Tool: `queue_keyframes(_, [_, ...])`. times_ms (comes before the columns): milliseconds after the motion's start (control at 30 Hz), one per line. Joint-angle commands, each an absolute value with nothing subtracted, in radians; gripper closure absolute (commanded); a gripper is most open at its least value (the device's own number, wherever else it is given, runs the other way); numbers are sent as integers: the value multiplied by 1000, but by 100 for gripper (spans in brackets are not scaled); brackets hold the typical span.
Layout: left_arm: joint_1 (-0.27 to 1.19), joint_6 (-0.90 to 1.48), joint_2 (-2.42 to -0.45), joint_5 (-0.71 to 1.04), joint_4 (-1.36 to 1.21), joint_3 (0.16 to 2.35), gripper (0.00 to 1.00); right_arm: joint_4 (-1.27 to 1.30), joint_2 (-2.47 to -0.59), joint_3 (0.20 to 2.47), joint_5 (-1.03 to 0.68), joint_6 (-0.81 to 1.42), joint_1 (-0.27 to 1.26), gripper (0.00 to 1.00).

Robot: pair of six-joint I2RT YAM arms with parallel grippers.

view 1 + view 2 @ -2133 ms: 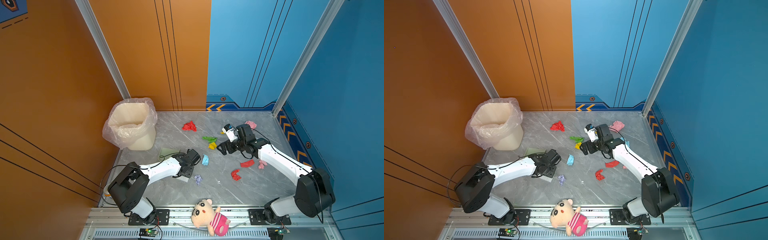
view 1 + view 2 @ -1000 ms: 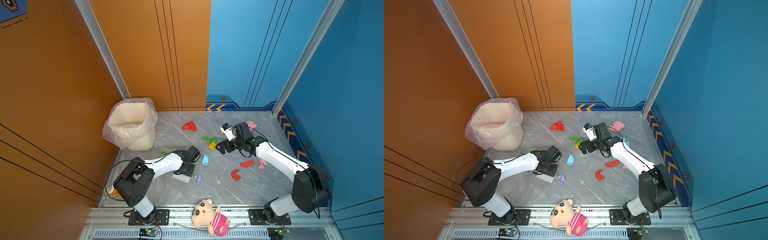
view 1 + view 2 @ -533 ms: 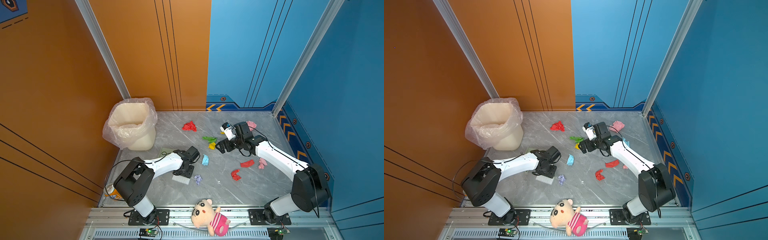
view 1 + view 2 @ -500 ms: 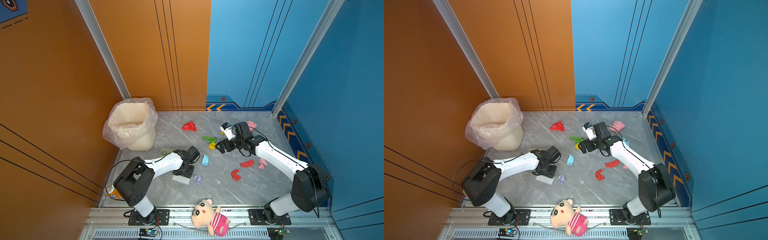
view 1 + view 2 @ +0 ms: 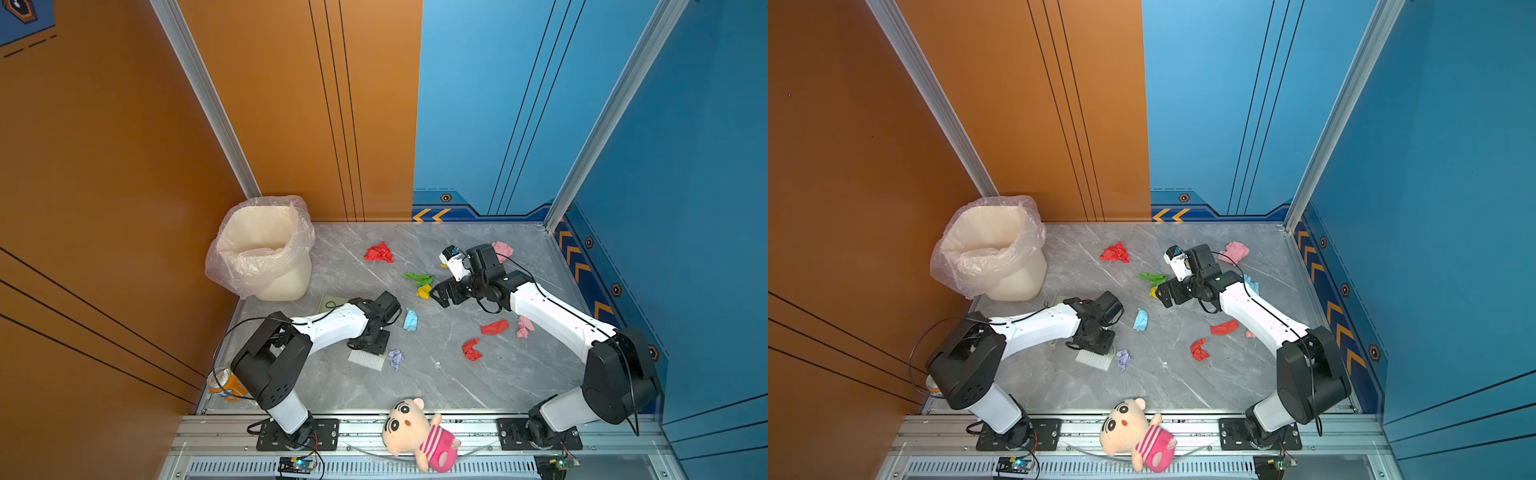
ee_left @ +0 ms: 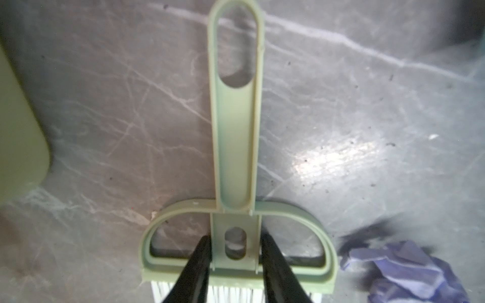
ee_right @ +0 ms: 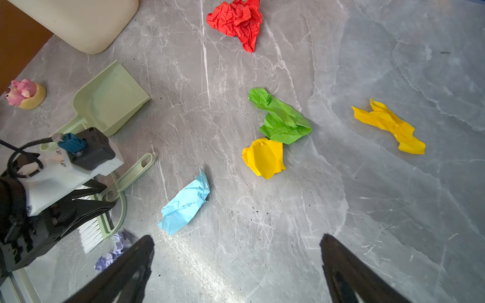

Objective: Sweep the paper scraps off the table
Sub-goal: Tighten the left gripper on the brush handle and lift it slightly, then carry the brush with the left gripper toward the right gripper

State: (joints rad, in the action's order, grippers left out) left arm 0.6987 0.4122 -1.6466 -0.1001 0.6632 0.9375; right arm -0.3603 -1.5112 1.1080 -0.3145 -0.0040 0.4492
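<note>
The paper scraps (image 5: 471, 350) lie scattered over the grey marble table (image 5: 511, 386). A lilac wad (image 5: 396, 358) lies just beside the white bristles of the brush (image 5: 366, 360). The left wrist view shows this wad (image 6: 409, 270) parted from the brush head by a narrow strip of table. A light blue wad (image 5: 410, 321) lies near the brush. Farther off, a green wad (image 5: 419, 277) and a yellow wad (image 5: 424, 291) touch each other. A red wad (image 5: 379, 252) lies well apart from the brush. Only the right wrist view shows a second yellow scrap (image 7: 388, 126), beyond the green wad (image 7: 280, 118) from the brush.

In the left wrist view, the left gripper (image 6: 235, 237) has its black fingers (image 6: 199, 262) pressed against both sides of the brush's neck. In both top views this gripper covers the handle, and only the bristles show. The right gripper (image 7: 236, 237) hangs over bare table, its fingers wide apart and holding nothing.

A pale green dustpan (image 7: 110, 99) lies just beside the brush. In a top view only its corner (image 5: 332, 300) shows past the left arm. A cream bin (image 5: 266, 249) lined with a clear bag stands beyond the dustpan from the brush. A small pink figurine (image 7: 23, 93) shows in the right wrist view alone. A plush doll (image 5: 415, 432) lies on the front rail, well apart from the brush.
</note>
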Motion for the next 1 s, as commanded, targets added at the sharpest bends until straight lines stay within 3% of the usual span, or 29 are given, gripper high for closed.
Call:
queue_keyframes(0, [702,403,-1681,-141,699,933,71,-399,-1505,1126,-315,-17,456,0])
queue_keyframes(500, [725,349,-1661,-160,689,982,84,-475,-1505,1152,-366,-96,453,0])
queue_keyframes(967, [699,145,-1610,-20,692,1118,93,-619,-1506,1189,-704,-372,399,1])
